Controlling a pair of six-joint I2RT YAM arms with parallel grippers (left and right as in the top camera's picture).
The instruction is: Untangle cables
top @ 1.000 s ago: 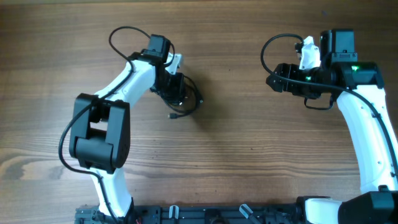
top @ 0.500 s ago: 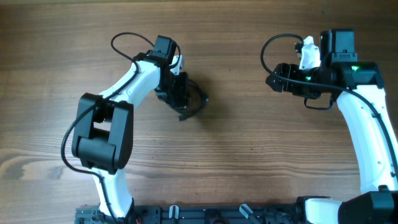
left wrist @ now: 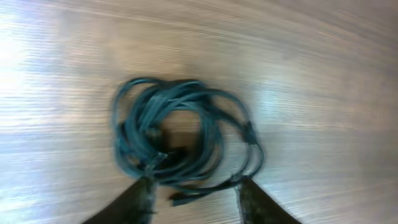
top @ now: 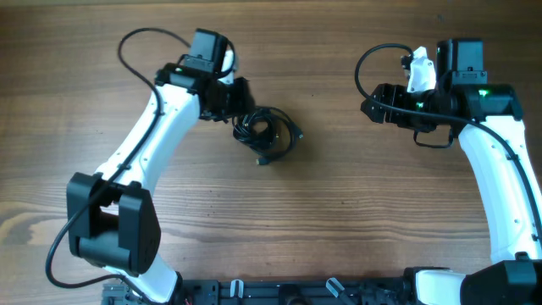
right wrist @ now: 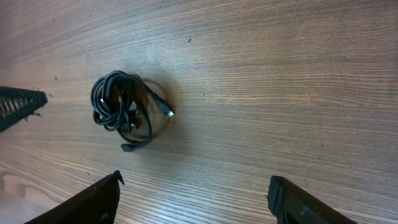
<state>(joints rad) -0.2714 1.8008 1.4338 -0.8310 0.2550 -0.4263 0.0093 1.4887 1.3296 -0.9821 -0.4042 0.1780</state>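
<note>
The tangled bundle of thin black cables (top: 267,132), lying on the wooden worktop (top: 339,203) upper centre in the overhead frame beside the spread, empty left gripper (left wrist: 196,185), should be gripped by one outer loop only.

The left arm (top: 144,144) is seen from overhead stretched from its base at the near table edge diagonally up and to the right. Its dark elbow link is set low on the left, and its white forearm is angled toward the middle. The left gripper (top: 241,106) is pointed rightward. In the left wrist view its two dark fingers (left wrist: 140,202) are held apart, jaws spread. The right arm (top: 495,186) is raised along the right side and bent at the top, so that its wrist is turned leftward. The right gripper (top: 371,108) is aimed left. In the right wrist view its fingers (right wrist: 87,202) are spread wide, toward the lower corners of the frame.
</note>
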